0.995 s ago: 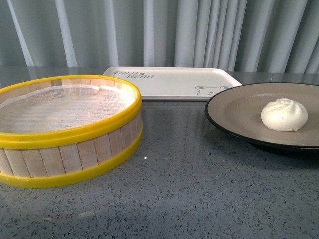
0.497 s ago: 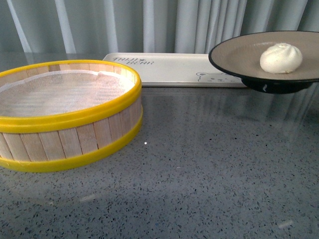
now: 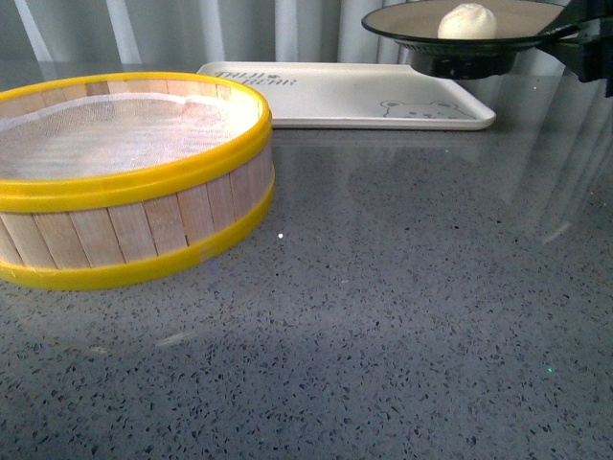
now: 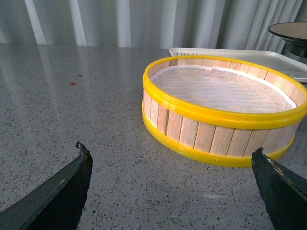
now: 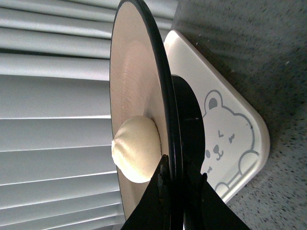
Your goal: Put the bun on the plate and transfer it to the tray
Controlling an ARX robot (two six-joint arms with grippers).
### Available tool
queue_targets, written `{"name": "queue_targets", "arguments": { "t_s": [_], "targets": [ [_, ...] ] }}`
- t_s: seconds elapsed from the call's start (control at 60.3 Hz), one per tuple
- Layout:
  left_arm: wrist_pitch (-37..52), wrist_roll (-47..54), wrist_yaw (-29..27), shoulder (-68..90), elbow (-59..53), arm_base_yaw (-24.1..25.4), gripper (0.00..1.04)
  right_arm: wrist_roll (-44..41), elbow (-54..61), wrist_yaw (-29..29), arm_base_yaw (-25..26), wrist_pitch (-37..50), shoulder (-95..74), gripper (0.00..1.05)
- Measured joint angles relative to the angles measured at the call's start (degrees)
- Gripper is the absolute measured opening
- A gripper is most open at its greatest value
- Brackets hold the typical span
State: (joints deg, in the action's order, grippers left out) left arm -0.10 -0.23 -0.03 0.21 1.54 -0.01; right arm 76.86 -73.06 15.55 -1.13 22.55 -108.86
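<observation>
A small round white bun (image 3: 467,21) with a smooth skin and a pleated, twisted top sits on a wide shallow plate (image 3: 407,36). The plate is beige inside, with a glossy black rim and a black foot. The right gripper (image 5: 172,178) is clamped on the plate's rim, one dark finger on each side of it. The bun lies a little toward that gripped edge.

The plate hangs level in the air above the right end of the tray (image 3: 326,96), clear of it. The tray is flat, cream-white and rectangular, with rounded corners, dark lettering at one end and a bear (image 5: 225,139) drawing (just under the plate) at the other. It lies on a grey speckled counter (image 3: 402,316) in front of a pale curtain (image 3: 239,24).

To the left, nearer the camera, stands a round wooden steamer (image 3: 144,216) with yellow rims and a white mesh lining. The left gripper (image 4: 170,151) is low over the counter beside the steamer, its fingers spread wide and holding nothing.
</observation>
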Motion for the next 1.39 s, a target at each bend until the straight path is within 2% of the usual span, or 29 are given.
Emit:
{"name": "queue_targets", "arguments": {
  "t_s": [0.182,0.564,1.393],
  "targets": [
    [0.0,0.0,0.0,0.0,0.0,0.0,0.98,1.57,-5.49,2.54,-1.07,-1.99,-4.2,0.03],
    [0.0,0.0,-0.02,0.0,0.0,0.0,0.98,3.43,-12.5,3.3,-1.09,-8.39,-7.41,0.03],
    [0.0,0.0,0.0,0.0,0.0,0.0,0.98,1.44,-15.37,3.67,-1.62,-12.26,-11.89,0.03]
  ]
}}
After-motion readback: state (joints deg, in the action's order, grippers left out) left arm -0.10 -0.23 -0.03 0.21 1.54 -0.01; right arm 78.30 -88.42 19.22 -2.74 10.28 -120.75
